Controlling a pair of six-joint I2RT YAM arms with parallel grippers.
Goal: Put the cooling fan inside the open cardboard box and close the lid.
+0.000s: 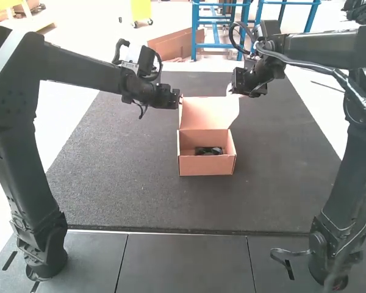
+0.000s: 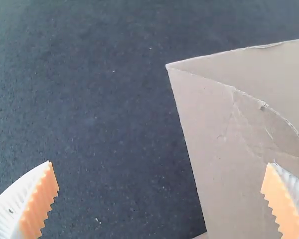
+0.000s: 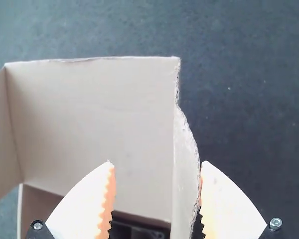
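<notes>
The cardboard box (image 1: pixel 207 162) sits mid-mat with its lid (image 1: pixel 207 113) standing upright at the back. The black cooling fan (image 1: pixel 208 150) lies inside the box; a dark bit of the fan (image 3: pixel 139 231) shows below the lid. My left gripper (image 1: pixel 174 97) hovers at the lid's upper left corner, open wide; the lid (image 2: pixel 239 139) lies between its orange pads (image 2: pixel 37 199), nearer one of them. My right gripper (image 1: pixel 235 85) is at the lid's upper right corner, open, its fingers (image 3: pixel 97 199) straddling the lid's side flap (image 3: pixel 185 164).
A dark mat (image 1: pixel 110 165) covers the table (image 1: pixel 183 262) around the box, with free room on both sides and in front. Both arm bases stand at the near corners.
</notes>
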